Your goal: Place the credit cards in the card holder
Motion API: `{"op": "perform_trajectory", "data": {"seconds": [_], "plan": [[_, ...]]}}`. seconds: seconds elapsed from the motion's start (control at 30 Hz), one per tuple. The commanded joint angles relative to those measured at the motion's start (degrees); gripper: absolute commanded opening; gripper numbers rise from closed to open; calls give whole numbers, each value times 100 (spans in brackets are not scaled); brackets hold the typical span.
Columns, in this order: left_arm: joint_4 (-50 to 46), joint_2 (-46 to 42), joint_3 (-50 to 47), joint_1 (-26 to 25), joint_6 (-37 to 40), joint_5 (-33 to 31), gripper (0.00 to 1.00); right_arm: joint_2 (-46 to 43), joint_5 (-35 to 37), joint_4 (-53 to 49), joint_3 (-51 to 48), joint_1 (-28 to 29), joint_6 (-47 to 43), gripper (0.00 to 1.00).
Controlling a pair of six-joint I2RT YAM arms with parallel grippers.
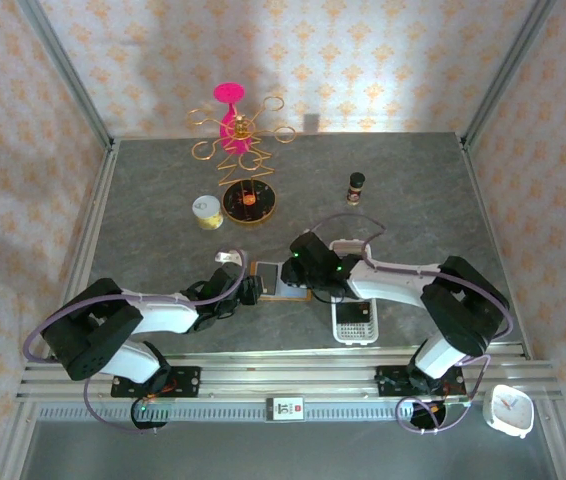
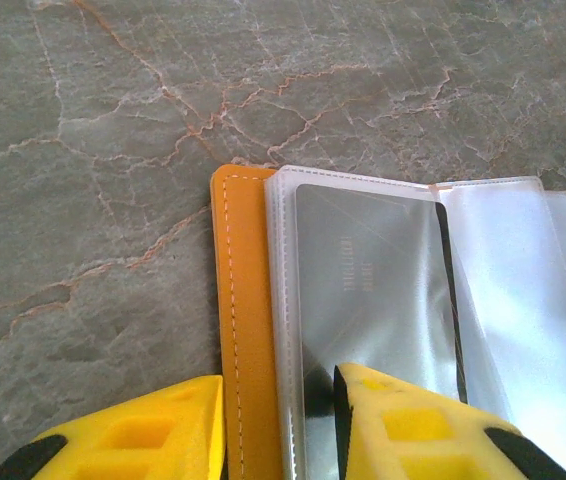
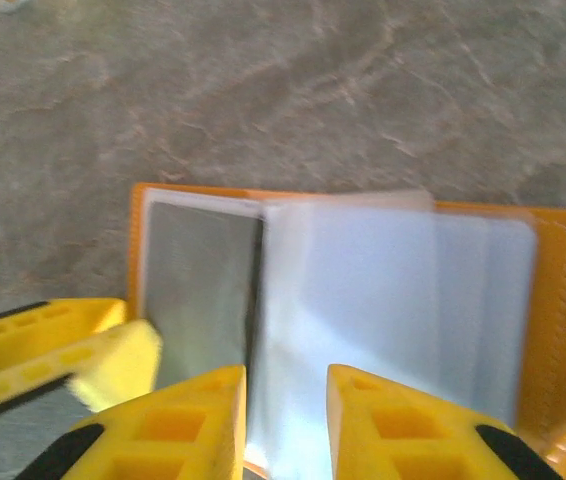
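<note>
**Card holder open between both grippers, one card seated**

- The card holder [image 1: 275,282] lies open and flat on the table [image 1: 163,200]. Its long axis runs left to right, between the two arms.
- The left gripper [image 2: 278,385] is at the holder's left end. Its jaws are part open and straddle the stitched orange edge and the first of the clear sleeves [image 3: 383,300]. I cannot tell whether it pins the cover down or only hovers over it.
- The right gripper [image 3: 283,378] comes in from the opposite side. Its jaws stand a narrow gap apart over a loose sleeve leaf, with no firm pinch visible. That view is blurred.
- Contents: one grey card [image 2: 373,280] sits inside the leftmost sleeve. The other sleeves look empty.
- The white tray [image 1: 341,330] is just beside the right arm and has something dark and flat [image 1: 356,312] in it, too small to identify.
- Judgement: if that is a card, the right arm is nearer to fetch it, and the left should hold the cover.
</note>
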Motion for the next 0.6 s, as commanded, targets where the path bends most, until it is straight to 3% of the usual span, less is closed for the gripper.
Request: {"op": "perform_trajectory", "data": {"seconds": [0.0,0.57], "plan": [[-188,239,106,4,115,-82,32,-63,195,-225,-170,32,92,29],[-171,197,98,4,122,-56,32,288,589,-493,-61,126,75,39]]}}
